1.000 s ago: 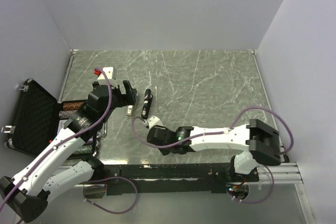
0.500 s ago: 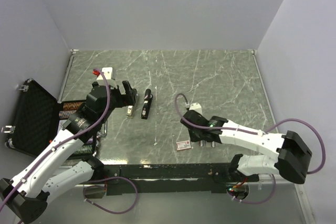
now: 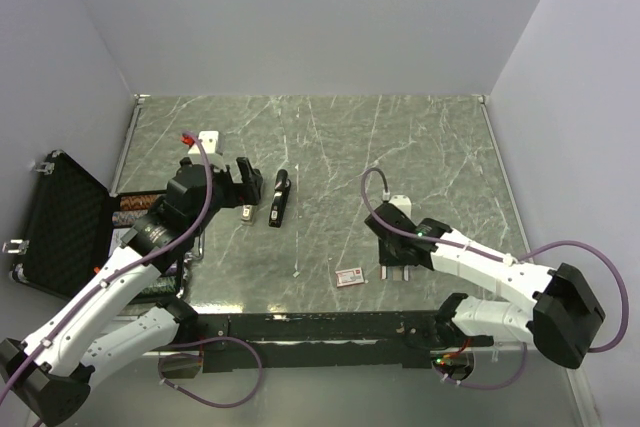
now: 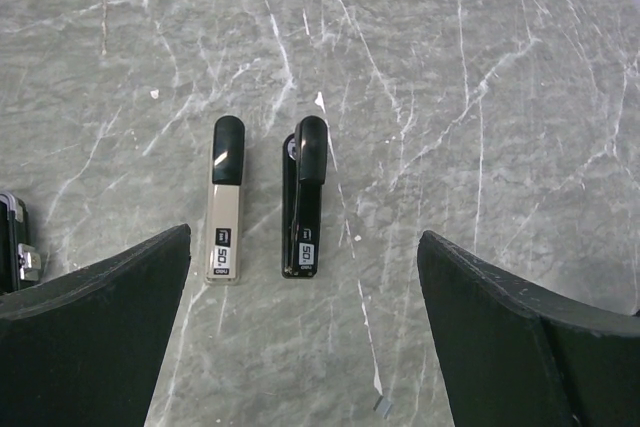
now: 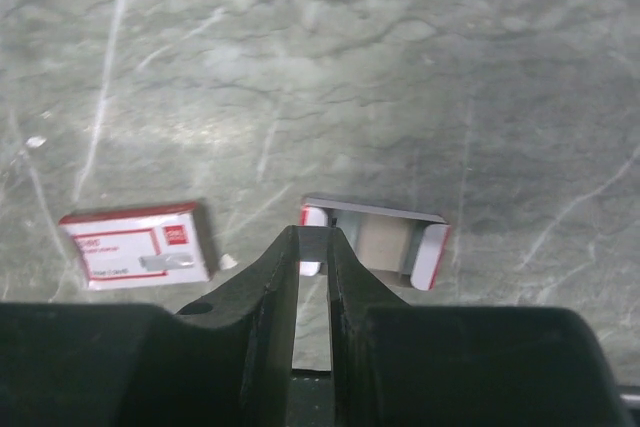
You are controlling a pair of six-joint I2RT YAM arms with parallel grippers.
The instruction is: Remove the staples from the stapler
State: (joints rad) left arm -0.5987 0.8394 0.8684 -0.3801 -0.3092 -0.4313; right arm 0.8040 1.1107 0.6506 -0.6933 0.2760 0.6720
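Left gripper point(image 4: 305, 239) spread wide and empty above the tan stapler point(image 4: 225, 197) and black stapler point(image 4: 303, 197), which lie side by side; no staples visible. Right gripper point(image 5: 315, 247) over the open box tray point(image 5: 385, 242), jaws almost together; cannot tell whether a strip is pinched. Judged step: approach; next, the left gripper needs to descend squarely onto one stapler.

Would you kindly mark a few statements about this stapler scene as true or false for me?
1. The left gripper is wide open. True.
2. The two staplers are stacked. False: the black stapler and the beige stapler lie side by side, apart.
3. A closed red-and-white box lies on the table. True.
4. The black case is shut. False: it lies open.
5. The right gripper is at the staplers. False: it is at the open tray, away from them.
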